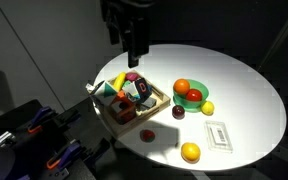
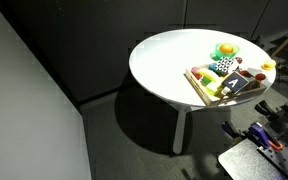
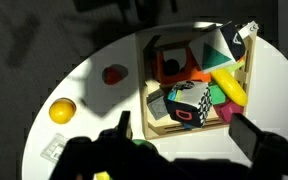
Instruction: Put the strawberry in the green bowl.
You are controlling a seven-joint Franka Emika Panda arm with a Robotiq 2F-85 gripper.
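Note:
The strawberry (image 1: 147, 134), small and bright red, lies on the white table just off a corner of the wooden tray; in the wrist view (image 3: 114, 74) it is left of the tray. The green bowl (image 1: 189, 104) holds an orange fruit and a red fruit. It also shows in an exterior view (image 2: 222, 53), and as a green sliver behind the left finger in the wrist view (image 3: 139, 143). My gripper (image 1: 134, 55) hangs open and empty above the tray, well clear of the strawberry; both fingers show in the wrist view (image 3: 188, 133).
The wooden tray (image 1: 156, 108) is full of toy blocks. A maroon fruit (image 1: 177, 112) lies between tray and bowl, and a yellow lemon (image 1: 207, 108) lies beside the bowl. An orange-yellow fruit (image 1: 190, 152) and a white card (image 1: 217, 134) lie near the table edge.

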